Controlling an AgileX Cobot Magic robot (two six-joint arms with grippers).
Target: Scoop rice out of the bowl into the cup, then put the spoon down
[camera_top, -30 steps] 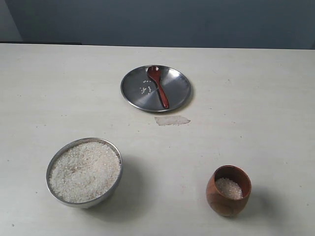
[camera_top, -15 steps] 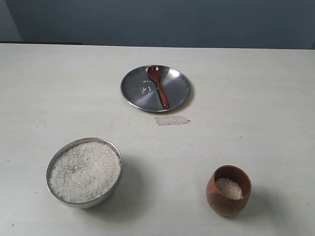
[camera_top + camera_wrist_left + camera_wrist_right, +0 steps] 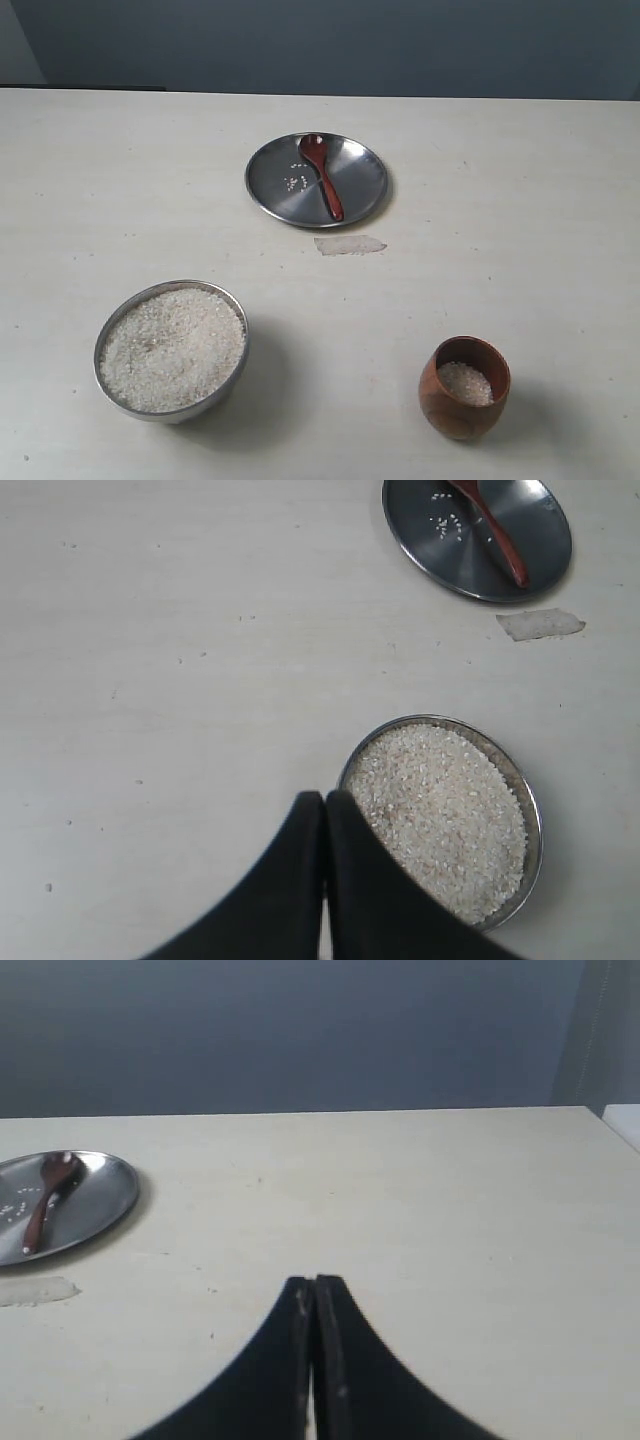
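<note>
exterior view shows the spoon [image 3: 322, 178] on the plate [image 3: 362, 185] and rice [image 3: 464, 382] in the cup [image 3: 460, 408], so steer your left gripper [image 3: 324, 798] and right gripper [image 3: 314, 1282], both pinched shut and empty, clear of the bowl [image 3: 180, 414].

The exterior view looks down at a slant over the whole table [image 3: 540, 220]. The left wrist view faces steeply down past the left gripper [image 3: 323, 800], close to the bowl [image 3: 536, 825]. The right wrist view skims low beyond the right gripper [image 3: 314, 1285]. All three share the plate [image 3: 365, 185].
</note>
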